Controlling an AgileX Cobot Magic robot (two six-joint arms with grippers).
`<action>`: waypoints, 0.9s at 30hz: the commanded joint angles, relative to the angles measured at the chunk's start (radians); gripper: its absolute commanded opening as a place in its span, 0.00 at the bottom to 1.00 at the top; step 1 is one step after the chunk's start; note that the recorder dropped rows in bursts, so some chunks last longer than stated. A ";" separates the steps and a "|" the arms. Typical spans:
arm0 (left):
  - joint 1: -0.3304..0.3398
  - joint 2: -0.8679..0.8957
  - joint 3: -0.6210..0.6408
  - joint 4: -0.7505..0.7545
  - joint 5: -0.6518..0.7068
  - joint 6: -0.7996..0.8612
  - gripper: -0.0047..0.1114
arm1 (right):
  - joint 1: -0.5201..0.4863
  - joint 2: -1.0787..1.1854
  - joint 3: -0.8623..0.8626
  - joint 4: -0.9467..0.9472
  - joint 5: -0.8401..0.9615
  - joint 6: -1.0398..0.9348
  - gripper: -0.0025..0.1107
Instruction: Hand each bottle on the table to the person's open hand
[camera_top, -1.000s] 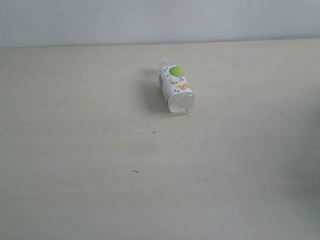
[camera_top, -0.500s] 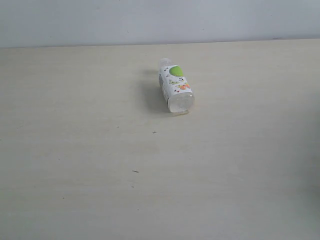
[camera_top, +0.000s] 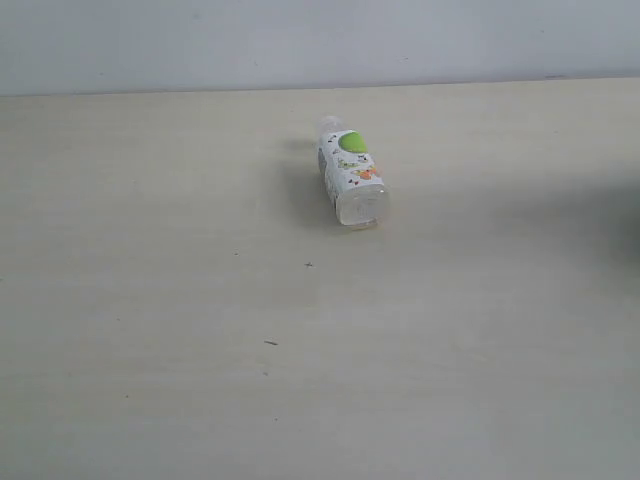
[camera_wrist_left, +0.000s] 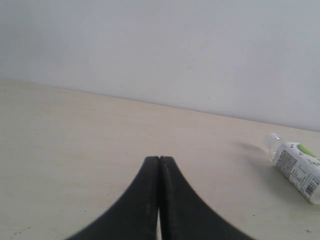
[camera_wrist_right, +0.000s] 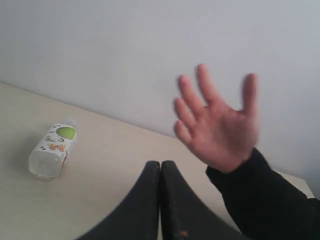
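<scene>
Bottle (camera_top: 352, 178) of clear plastic, white cap, white label with a green disc, lies on its side near the wall side of the pale beige table (camera_top: 200, 350), untouched. Black left gripper (camera_wrist_left: 159, 165) and right gripper (camera_wrist_right: 160, 167) are both closed, empty. Better to spread the right jaws first, then straddle the labelled middle crosswise so it cannot roll. Bare open hand (camera_wrist_right: 217, 125) is raised, blurred. Label print unreadable; orange marks show

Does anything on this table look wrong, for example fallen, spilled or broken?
One thing: the bottle lies on its side on the table, not upright, with its white cap toward the far edge in the exterior view. No spill or damage shows. The person's open hand looks blurred in the right wrist view.
</scene>
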 joint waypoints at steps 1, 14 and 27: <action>0.002 -0.007 0.004 -0.005 -0.003 0.000 0.04 | -0.003 -0.003 0.008 0.014 -0.020 0.009 0.03; 0.002 -0.007 0.004 -0.005 -0.003 0.000 0.04 | -0.003 -0.003 0.008 0.175 -0.020 0.009 0.03; 0.002 -0.007 0.004 -0.005 -0.003 0.000 0.04 | -0.003 0.041 0.008 0.374 -0.411 0.010 0.03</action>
